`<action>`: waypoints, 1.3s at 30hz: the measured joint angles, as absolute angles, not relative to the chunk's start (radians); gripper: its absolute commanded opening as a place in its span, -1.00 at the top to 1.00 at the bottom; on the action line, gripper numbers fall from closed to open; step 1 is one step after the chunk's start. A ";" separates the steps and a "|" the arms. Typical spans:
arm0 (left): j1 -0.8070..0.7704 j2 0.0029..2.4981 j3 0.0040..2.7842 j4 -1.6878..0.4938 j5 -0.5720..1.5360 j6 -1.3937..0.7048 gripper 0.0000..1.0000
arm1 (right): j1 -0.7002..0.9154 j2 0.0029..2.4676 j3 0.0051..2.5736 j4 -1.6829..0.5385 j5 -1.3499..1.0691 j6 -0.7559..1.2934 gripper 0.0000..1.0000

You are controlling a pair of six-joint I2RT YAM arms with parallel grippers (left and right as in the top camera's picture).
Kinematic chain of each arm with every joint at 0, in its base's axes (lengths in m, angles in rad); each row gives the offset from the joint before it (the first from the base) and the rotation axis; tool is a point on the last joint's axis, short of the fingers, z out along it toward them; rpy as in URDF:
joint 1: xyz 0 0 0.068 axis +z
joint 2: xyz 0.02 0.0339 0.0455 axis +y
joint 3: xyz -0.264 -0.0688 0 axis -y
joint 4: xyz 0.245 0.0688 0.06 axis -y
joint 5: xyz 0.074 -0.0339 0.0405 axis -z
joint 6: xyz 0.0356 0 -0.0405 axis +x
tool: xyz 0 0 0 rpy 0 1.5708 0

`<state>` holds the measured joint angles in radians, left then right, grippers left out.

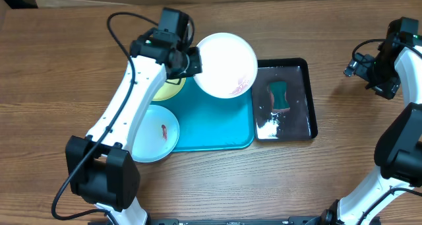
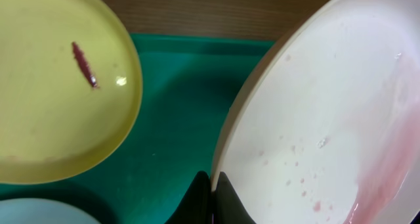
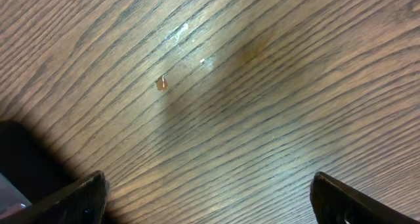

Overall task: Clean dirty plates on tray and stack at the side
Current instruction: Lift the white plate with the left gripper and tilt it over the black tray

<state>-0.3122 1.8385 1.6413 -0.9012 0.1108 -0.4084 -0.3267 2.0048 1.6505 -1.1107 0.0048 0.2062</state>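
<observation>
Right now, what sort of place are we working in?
Likely a robot test bench staged for dishwashing, not a real kitchen: a wooden table, a turquoise tray with smeared plates, and a black tray holding a sponge. No sink shows.

One camera looks straight down on the whole table (image 1: 59,66). The left wrist camera sits close over the tray (image 2: 177,99), sharing the white plate (image 1: 221,60) with it; the right wrist camera faces bare table, close up.

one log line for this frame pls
left claw: shut on white plate rim, over tray | right claw: open over table | yellow plate, blue plate: smeared
</observation>
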 measured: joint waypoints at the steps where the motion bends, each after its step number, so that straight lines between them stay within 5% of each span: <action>1: -0.326 1.839 1.642 -0.892 0.104 -0.408 0.92 | -0.327 2.005 1.650 -1.110 0.004 0.206 -1.00; 13: -0.671 1.839 1.668 -0.830 -0.294 -0.355 0.92 | -0.327 2.005 1.650 -1.110 0.004 0.206 -1.00; 25: -1.047 1.839 1.678 -0.531 -1.001 -0.021 0.92 | -0.327 2.005 1.650 -1.111 0.004 0.206 -1.00; 39: -1.146 1.839 1.682 -0.227 -1.296 0.428 0.92 | -0.327 2.005 1.650 -1.110 0.004 0.206 -1.00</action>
<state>-1.1458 1.8385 1.6817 -0.2268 -1.2964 0.4278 -0.3267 2.0048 1.6505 -1.1099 0.0044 0.2062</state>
